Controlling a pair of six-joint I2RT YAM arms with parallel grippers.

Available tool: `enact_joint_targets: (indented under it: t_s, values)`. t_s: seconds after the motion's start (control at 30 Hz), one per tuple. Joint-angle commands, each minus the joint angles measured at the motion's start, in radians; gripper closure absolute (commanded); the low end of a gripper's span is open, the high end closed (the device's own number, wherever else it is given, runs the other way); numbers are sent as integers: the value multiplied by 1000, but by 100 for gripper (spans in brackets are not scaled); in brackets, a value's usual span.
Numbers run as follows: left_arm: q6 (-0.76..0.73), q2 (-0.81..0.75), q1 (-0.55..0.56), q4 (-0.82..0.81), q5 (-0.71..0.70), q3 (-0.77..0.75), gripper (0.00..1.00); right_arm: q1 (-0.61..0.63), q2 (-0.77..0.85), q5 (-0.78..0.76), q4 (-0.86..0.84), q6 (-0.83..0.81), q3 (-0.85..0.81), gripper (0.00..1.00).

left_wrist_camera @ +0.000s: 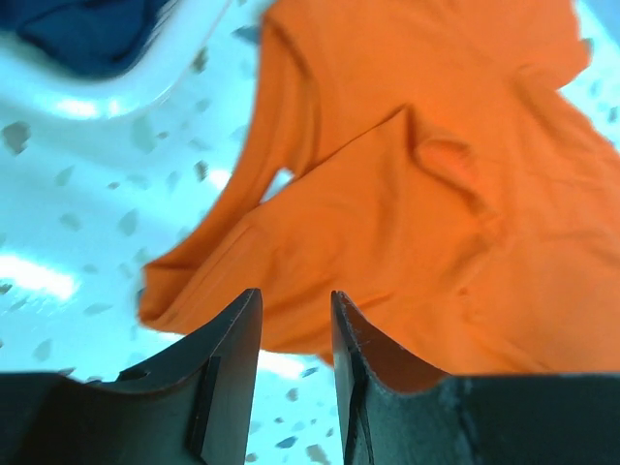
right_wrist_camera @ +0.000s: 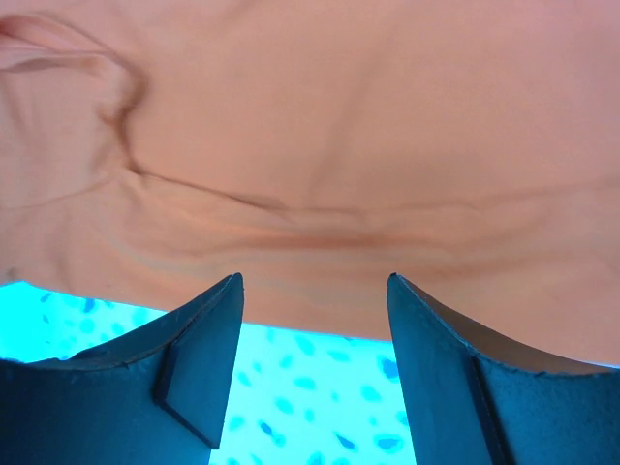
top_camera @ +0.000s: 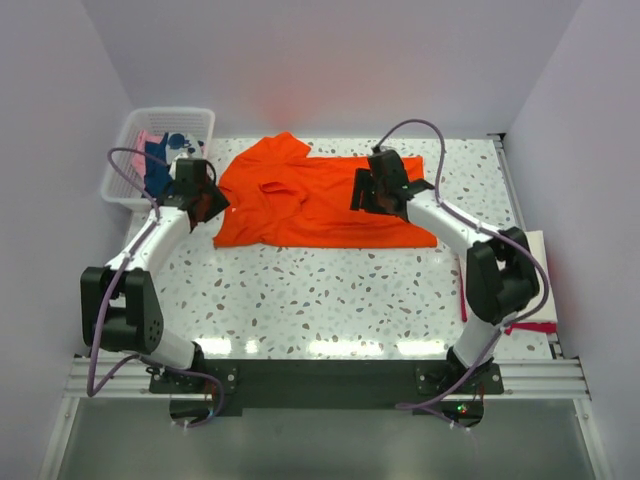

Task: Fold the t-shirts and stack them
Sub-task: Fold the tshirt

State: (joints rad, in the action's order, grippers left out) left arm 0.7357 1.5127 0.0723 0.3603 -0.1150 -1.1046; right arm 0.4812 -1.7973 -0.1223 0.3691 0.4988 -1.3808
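The orange t-shirt (top_camera: 310, 205) lies opened out on the bench (top_camera: 330, 300), up toward twelve o'clock from the arm bases. It runs lengthwise from nine to three, with one sleeve poking out at about eleven. It is not quite flat: there is a raised crease near the neck end, and its nine o'clock edge is doubled over on itself.

The left claw (left_wrist_camera: 294, 293) hangs at the shirt's eight o'clock corner. Its jaws are a modest way apart with nothing between them, and the cloth lies just past the tips. The right claw (right_wrist_camera: 314, 277) stands over the shirt's three o'clock half, close above the near edge. Its jaws are spread wider and are likewise empty.

More shirts, a navy one (top_camera: 157, 160) and a pink one (top_camera: 150, 137), wait in the white basket (top_camera: 125, 150) at ten o'clock.

To my eye this is the gap between laying the shirt out and making a fold, since neither claw has a hold and no tidy fold is made yet. The next move, I'd judge, calls for both claws to drop onto an edge and pinch only the top layer. They should then carry it across together so the fold comes out straight. The left side wants care, because that doubled corner could be caught as two layers and drag the shirt askew.
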Motion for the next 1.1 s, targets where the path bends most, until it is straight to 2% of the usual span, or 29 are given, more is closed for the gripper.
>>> enact_joint_targets:
  t_s: [0.0, 0.27, 0.77, 0.93, 1.07]
  values:
    - [-44, -14, -6, 39, -92, 84, 61, -30, 90, -30, -10, 53, 123, 36]
    - [-102, 20, -6, 40, -143, 108, 62, -118, 187, -28, -30, 49, 276, 37]
    - [-140, 150, -6, 28, -84, 48, 66, -225, 162, -11, -56, 49, 331, 37]
    - [-142, 153, -6, 19, -77, 42, 74, -273, 139, -2, -76, 66, 350, 38]
    - [-147, 162, -6, 19, -71, 34, 86, -308, 133, -10, -85, 76, 358, 38]
